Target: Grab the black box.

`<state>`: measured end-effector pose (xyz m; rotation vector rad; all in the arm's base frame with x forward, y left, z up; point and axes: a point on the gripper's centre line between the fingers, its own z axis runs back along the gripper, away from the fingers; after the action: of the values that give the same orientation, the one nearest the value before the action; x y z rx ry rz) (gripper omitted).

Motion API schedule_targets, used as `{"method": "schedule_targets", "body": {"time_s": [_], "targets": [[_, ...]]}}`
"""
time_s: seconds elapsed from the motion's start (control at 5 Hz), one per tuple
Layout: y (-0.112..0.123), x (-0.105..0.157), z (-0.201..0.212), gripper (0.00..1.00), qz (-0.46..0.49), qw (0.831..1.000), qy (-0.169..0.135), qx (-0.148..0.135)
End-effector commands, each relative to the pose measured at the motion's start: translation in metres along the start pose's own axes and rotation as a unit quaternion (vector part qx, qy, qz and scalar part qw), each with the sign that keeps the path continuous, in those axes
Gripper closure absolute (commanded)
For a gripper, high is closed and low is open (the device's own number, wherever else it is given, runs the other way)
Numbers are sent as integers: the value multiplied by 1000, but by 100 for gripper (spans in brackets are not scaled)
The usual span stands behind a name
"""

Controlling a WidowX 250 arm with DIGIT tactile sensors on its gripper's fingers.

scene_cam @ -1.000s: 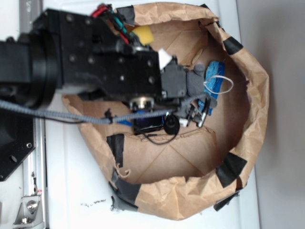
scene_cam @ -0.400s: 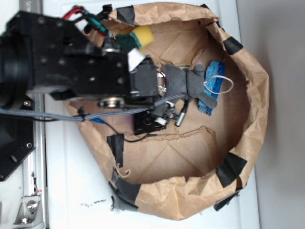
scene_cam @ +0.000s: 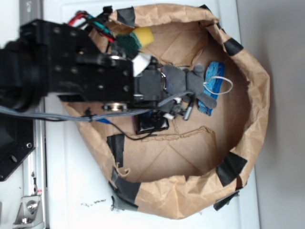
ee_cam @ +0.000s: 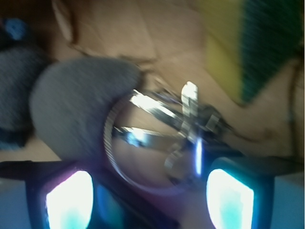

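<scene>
Sitting just below the open gripper [scene_cam: 178, 107], the black box [scene_cam: 152, 125] is looking light, shiny, maybe slippery, so its flat sides are seeming best to pinch.

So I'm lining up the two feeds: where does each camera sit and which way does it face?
Exterior: high above, looking down into the brown paper rim; the arm and gripper show, over the black box.
Wrist: on the gripper, facing the paper floor; its two fingers show at the bottom.
Shared: grey plush toy, yellow-green sponge.
</scene>
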<state>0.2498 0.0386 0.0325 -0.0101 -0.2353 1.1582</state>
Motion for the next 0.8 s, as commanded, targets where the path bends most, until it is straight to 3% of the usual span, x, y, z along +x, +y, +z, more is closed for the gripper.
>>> {"method": "schedule_targets", "body": {"time_s": [0.0,0.4,0.6], "targets": [[-14,-3,-5,0,-1,1000,1,-18],[-7,-7,9,0,-16,999,22,-31],[-3,-2,29,0,-18,998,40,-53]]}}
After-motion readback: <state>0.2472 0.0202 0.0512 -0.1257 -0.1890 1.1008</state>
